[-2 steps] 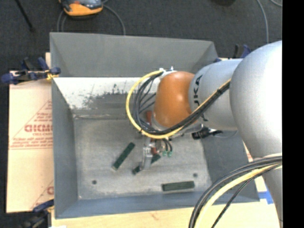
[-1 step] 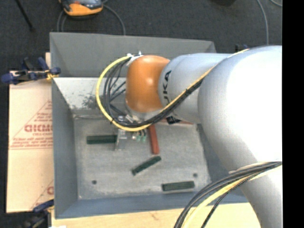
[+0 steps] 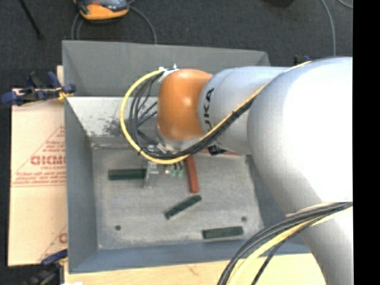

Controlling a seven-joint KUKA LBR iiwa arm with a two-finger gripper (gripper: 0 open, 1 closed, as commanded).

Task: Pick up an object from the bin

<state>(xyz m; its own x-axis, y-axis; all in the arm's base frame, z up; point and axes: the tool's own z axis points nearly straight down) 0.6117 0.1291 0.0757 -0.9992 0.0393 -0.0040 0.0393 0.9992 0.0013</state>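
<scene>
Surface first: grey metal bin [image 3: 80, 177] with sloped walls and a scuffed, pale floor. There is dark speckling on the wall up and to the left of the red-brown stick [image 3: 193, 176], which I use as my landmark. The bin stands on pale wood and cardboard, beyond which is a dark floor [image 3: 196, 16] with thin cables running over it. Far above the stick, beyond the bin, lie two orange-and-black devices [image 3: 100, 2], one to the upper left and one to the upper right at the picture's top edge.

Count in the bin: four loose things, all lying flat and apart from each other.
- One red-brown stick, nearly upright in the view, at mid floor.
- Three dark green bars. The left green bar [image 3: 126, 174] is level with the stick. The tilted green bar [image 3: 183, 206] is just below the stick. The third green bar [image 3: 222, 233] is below and right of it, near the front wall.

The arm [image 3: 297, 141] comes in from the right, its orange cover [image 3: 181, 103] above the stick. The hand [image 3: 155, 174] hangs just left of the stick, at the right end of the left green bar. I cannot tell whether it touches that bar. I also cannot tell whether the hand is spread or pressed together, and I see nothing pinched in it.
</scene>
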